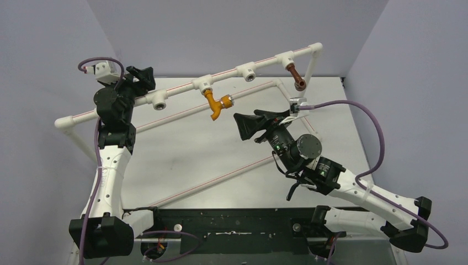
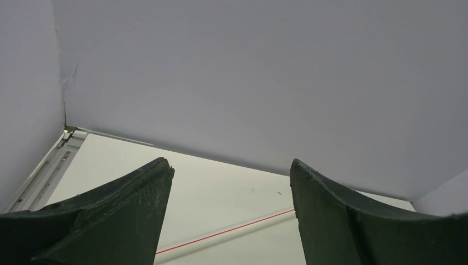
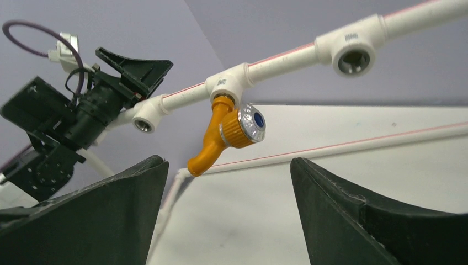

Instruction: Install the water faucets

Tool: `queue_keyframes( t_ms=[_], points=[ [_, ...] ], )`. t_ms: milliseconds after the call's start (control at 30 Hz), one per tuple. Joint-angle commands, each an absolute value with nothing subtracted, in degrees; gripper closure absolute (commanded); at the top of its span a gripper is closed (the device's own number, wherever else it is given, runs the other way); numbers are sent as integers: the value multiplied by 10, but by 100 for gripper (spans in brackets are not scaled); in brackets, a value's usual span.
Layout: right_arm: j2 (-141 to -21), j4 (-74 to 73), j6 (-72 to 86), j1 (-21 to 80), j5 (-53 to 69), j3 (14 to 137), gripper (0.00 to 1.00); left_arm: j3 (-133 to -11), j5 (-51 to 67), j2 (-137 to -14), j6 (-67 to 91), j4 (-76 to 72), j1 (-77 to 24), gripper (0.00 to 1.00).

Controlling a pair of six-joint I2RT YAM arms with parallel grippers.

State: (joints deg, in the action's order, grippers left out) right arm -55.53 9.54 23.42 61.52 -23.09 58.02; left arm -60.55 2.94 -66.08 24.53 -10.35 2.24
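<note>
The orange-yellow faucet (image 1: 216, 103) with a round silver end hangs from a white tee socket (image 1: 204, 84) on the raised pipe; it also shows in the right wrist view (image 3: 227, 132). The dark reddish-brown faucet (image 1: 296, 76) hangs from the tee (image 1: 286, 57) near the pipe's right end. My right gripper (image 1: 243, 126) is open and empty, just right of and below the orange faucet, apart from it (image 3: 229, 171). My left gripper (image 1: 144, 75) is open and empty by the pipe's left part (image 2: 229, 171), facing the back wall.
Two tee sockets (image 1: 160, 101) (image 1: 248, 73) on the raised pipe hold nothing. The white pipe frame with red stripes (image 1: 209, 182) also runs low across the table. Grey walls close in the back and sides. A dark rail (image 1: 232, 226) lies along the near edge.
</note>
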Motion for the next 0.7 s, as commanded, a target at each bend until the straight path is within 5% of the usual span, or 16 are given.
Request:
queue_keyframes(
  t_ms=[0,400,667],
  points=[
    [-548,58,12,612,-164,655,15,-536,82,-735,234,156,-38,25],
    [-590,-80,-334,613,-12,763,11,-555,94,-766,215,186,-99,25],
    [-651,-172,-479,645,-29,805,10,-557,92,-771,215,189,-103,25]
  ],
)
